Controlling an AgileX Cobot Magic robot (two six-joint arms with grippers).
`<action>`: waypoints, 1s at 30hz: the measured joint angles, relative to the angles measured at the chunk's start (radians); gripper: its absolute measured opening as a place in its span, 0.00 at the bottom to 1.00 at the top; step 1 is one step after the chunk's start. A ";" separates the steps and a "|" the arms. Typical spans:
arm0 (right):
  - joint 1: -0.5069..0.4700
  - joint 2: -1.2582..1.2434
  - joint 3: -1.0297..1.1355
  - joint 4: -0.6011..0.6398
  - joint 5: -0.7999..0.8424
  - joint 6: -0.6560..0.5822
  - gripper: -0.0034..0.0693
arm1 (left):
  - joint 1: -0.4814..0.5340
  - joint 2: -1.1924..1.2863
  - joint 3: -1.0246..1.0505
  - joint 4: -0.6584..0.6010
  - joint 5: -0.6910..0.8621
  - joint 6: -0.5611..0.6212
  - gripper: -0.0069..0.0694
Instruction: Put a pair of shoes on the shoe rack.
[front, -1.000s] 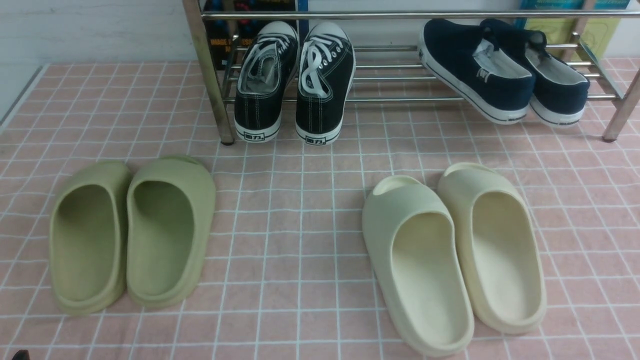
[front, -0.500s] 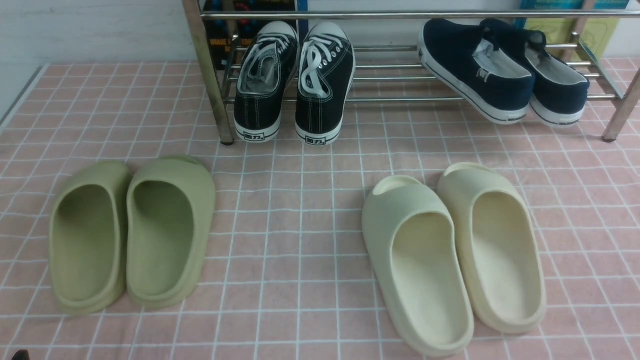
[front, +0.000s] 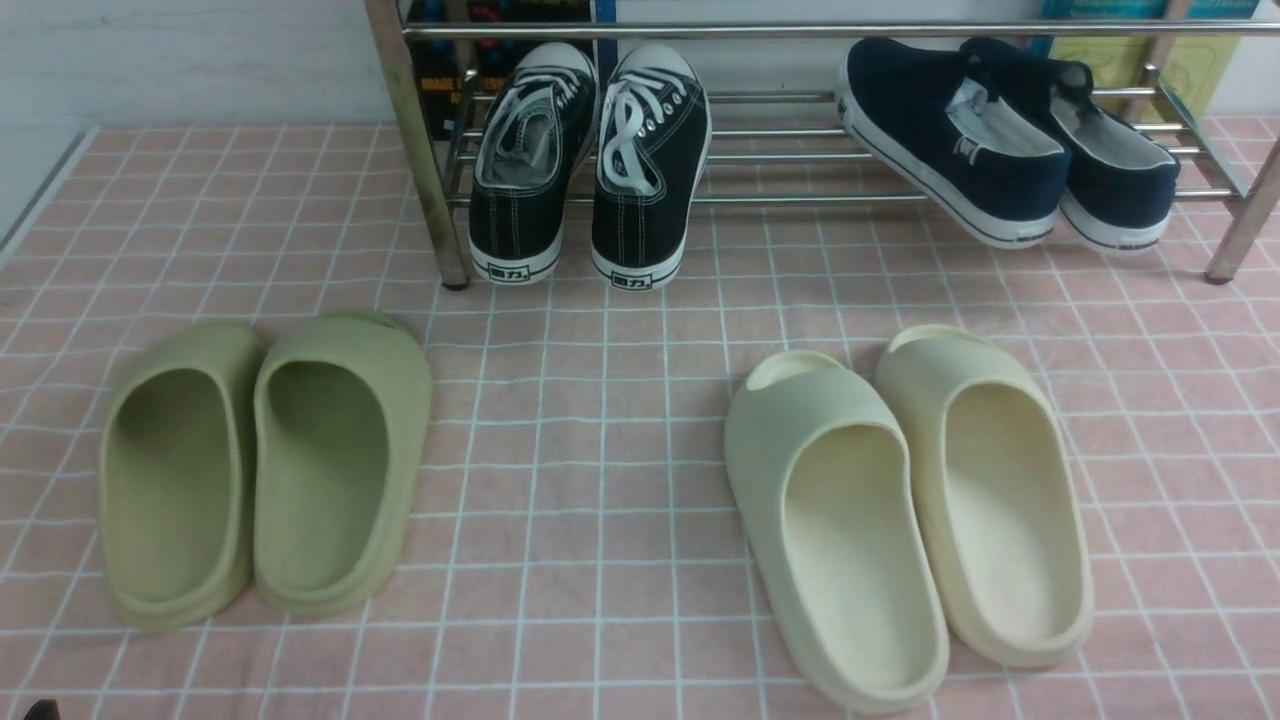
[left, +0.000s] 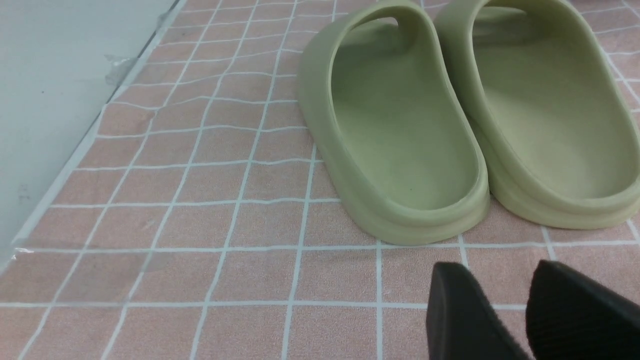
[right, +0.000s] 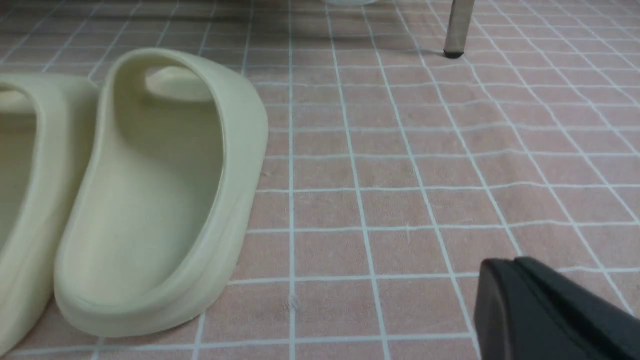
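Note:
The two navy slip-on shoes rest on the low bars of the metal shoe rack (front: 800, 30) at its right end, toes pointing away from me and heels hanging over the front bar: one (front: 950, 140) on the left, the other (front: 1110, 150) on the right. Neither gripper is near them. In the left wrist view my left gripper (left: 500, 274) hovers low over the pink cloth on the near side of the green slides, its fingers a little apart and empty. In the right wrist view my right gripper (right: 507, 267) has its fingers pressed together, empty, beside the cream slides.
Black lace-up sneakers (front: 590, 160) lean on the rack's left part. Green slides (front: 265, 465) lie front left and cream slides (front: 905, 510) front right on the pink checked cloth (front: 600, 420). The rack's front legs (front: 420, 170) stand on the cloth.

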 joint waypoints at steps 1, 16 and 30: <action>0.000 0.000 -0.002 0.000 0.012 0.000 0.03 | 0.000 0.000 0.000 0.000 0.000 0.000 0.40; 0.000 0.000 -0.005 0.000 0.027 0.000 0.05 | 0.000 0.000 0.000 0.000 0.000 0.000 0.40; 0.000 0.000 -0.005 0.000 0.027 0.000 0.06 | 0.000 0.000 0.000 0.000 0.000 0.000 0.40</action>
